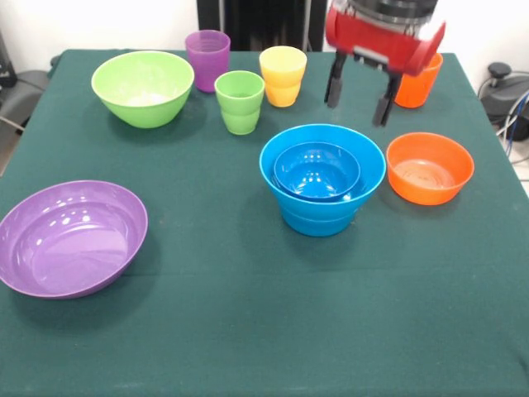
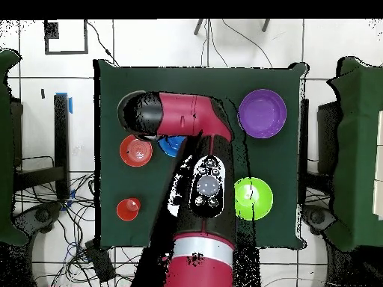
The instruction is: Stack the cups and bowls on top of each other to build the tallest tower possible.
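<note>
Glossy dark blue bowl (image 1: pixel 317 171) nested in light blue bowl (image 1: pixel 322 179); jaws spread, empty, above.

Bright, even indoor light from above leaves white glare spots inside the glossy purple bowl (image 1: pixel 70 238) and dark blue bowl (image 1: pixel 317 170), with soft shadows on the green tablecloth (image 1: pixel 248 331).

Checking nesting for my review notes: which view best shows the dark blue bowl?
The front view: the dark blue bowl sits fully visible inside the light blue bowl. Overhead, the arm covers most of that blue stack.
</note>
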